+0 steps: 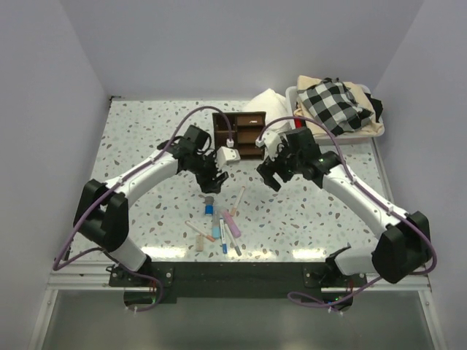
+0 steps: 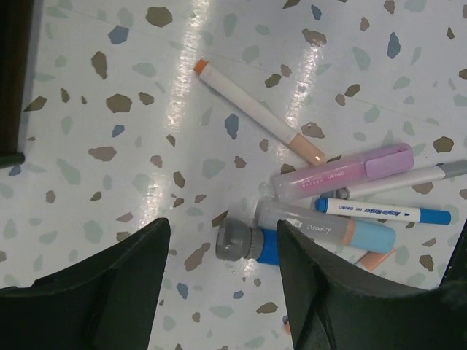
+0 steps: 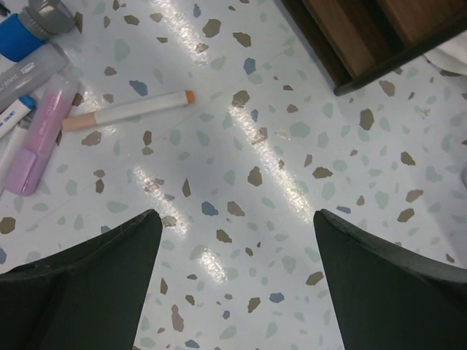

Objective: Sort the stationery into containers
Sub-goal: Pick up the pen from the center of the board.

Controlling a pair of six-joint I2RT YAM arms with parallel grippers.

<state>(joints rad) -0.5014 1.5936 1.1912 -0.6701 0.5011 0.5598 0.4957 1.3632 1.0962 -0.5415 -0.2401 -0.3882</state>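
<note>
Left fingers (image 2: 109,292) open over grey-capped marker (image 2: 252,244), empty.

Speckled terrazzo table (image 1: 139,131); white bin (image 1: 292,92) at upper right holds a checkered cloth (image 1: 332,102) (black-and-white); crumpled white cloth (image 1: 268,102) just left of it.

Left arm (image 1: 146,175) and right arm (image 1: 359,195): white link shells, black joint housings. One purple cable (image 1: 177,130) looped along each. Black base rail (image 1: 233,273) at six o'clock. Fingers (image 2: 95,292) dark, matte, wedge-shaped.
</note>
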